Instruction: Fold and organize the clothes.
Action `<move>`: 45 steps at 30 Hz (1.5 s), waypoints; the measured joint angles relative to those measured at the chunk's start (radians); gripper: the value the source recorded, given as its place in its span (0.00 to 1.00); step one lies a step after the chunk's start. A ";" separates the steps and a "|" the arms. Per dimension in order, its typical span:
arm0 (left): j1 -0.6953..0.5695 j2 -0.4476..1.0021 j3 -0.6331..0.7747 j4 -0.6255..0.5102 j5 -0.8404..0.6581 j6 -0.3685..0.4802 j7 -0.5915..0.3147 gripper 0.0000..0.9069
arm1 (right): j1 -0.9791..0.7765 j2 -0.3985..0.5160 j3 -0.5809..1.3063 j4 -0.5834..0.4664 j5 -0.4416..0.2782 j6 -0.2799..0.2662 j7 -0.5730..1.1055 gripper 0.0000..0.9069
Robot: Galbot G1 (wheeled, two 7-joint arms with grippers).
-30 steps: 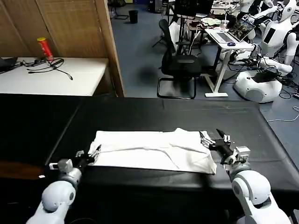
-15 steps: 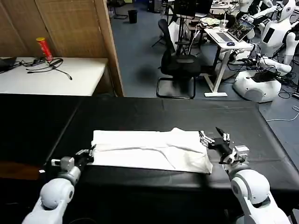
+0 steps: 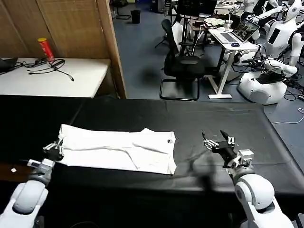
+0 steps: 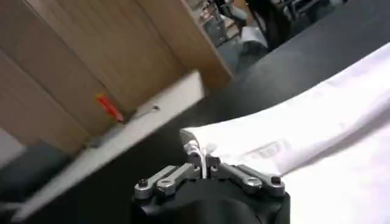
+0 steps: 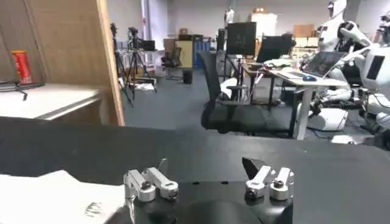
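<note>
The plain white short-sleeved cotton T-shirt [image 3: 118,150] lies as a long folded band on the black-covered work table [image 3: 228,118], toward the robot's left side, with its right end near the table's middle. The left gripper [image 3: 53,150] sits at the shirt's left end; in the left wrist view its fingers [image 4: 196,153] are pressed together, pinching the shirt's corner edge. The right gripper [image 3: 217,141] hovers above bare table, well apart from the shirt's right end, with its fingers [image 5: 255,168] spread and empty. The step in hand appears to be repositioning the band sideways by its left end. To do this well, keep the pinched corner low and level so the folded layers travel together without opening. Pull along the band's long axis only; a diagonal pull would likely skew the near edge. Before releasing, confirm the corner lies flat on the table. The right gripper should then approach the free right end from above for the next fold.
</note>
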 joint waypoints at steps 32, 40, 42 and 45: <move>-0.269 -0.304 0.554 -0.183 -0.639 0.226 -0.153 0.00 | -0.120 0.079 0.092 0.043 -0.073 0.015 -0.004 0.97; -0.270 -0.340 0.573 -0.143 -0.589 0.211 -0.145 0.97 | -0.113 0.084 0.068 0.042 -0.076 0.016 -0.012 0.97; -0.268 -0.349 0.573 -0.129 -0.573 0.201 -0.137 0.97 | -0.112 0.078 0.061 0.042 -0.074 0.017 -0.017 0.97; -0.269 -0.371 0.572 -0.107 -0.586 0.197 -0.127 0.97 | -0.111 0.065 0.047 0.036 -0.071 0.024 -0.023 0.97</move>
